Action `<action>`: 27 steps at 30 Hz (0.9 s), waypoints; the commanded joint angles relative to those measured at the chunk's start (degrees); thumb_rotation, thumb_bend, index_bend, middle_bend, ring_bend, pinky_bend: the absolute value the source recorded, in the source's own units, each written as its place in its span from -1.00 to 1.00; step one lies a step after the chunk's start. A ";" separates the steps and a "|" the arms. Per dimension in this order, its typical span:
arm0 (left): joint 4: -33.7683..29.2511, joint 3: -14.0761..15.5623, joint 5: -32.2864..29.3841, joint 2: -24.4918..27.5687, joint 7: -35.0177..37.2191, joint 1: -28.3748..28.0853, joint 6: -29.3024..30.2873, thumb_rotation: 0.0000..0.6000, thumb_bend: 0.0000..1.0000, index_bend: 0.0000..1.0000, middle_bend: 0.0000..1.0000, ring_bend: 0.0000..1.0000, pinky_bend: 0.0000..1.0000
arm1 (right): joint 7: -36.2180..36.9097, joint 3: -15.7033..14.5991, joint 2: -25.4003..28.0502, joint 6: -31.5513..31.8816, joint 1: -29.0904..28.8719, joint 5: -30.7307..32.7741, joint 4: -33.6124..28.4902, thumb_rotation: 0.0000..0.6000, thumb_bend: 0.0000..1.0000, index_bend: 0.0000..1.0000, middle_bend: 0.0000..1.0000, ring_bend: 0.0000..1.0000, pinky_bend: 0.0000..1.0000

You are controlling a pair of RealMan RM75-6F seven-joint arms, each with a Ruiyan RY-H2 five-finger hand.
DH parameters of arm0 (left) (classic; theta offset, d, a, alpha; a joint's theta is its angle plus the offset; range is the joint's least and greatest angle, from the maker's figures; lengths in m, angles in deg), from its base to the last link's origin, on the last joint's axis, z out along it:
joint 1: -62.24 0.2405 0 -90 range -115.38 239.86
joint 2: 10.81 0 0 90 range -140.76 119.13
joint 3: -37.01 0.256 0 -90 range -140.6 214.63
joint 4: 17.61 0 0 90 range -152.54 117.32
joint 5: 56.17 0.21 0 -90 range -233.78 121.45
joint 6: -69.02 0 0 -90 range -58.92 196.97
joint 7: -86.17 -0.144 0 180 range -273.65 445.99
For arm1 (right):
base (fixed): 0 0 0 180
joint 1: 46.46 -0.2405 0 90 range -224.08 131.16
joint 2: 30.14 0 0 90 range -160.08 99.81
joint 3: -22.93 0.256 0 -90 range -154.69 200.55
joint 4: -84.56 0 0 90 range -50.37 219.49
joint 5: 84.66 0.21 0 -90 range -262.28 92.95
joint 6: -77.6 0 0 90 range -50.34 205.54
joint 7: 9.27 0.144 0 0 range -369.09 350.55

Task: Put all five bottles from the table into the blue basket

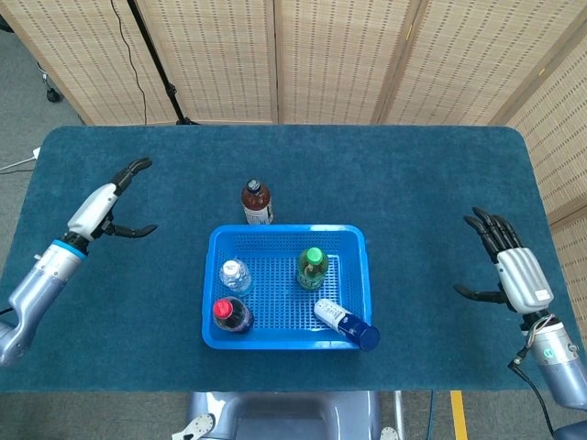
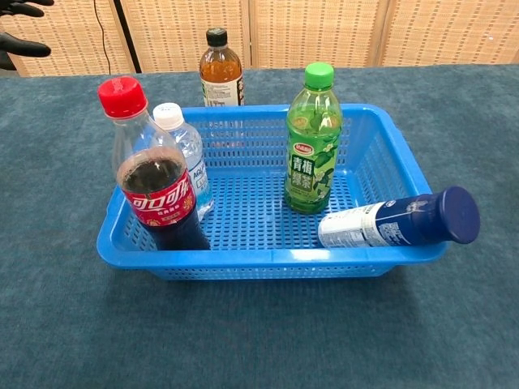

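your left hand spread empty far left, your right hand spread empty far right, four bottles in the basket, tea bottle just beyond its far rim

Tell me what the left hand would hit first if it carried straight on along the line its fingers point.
Probably nothing: the left hand is open, its fingers aimed up and right over bare table, passing well left of the brown bottle behind the blue basket. Its height is unclear.

Four bottles in basket, brown bottle outside.
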State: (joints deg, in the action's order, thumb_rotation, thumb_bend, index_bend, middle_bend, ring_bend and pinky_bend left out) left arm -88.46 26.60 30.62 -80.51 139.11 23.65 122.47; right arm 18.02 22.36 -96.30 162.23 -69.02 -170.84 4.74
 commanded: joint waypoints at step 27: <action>21.08 -5.75 -11.17 -25.06 -3.10 -18.01 -18.50 1.00 -0.62 -1.00 -1.00 -1.00 -1.00 | 2.03 3.37 -2.43 -2.10 1.95 -2.02 3.97 1.00 -1.00 -1.00 -1.00 -1.00 -1.00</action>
State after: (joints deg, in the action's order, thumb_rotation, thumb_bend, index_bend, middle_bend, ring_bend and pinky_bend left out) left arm -69.42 21.61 20.23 -103.79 134.72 6.77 104.93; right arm 20.04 25.69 -98.70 160.18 -67.08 -172.83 8.68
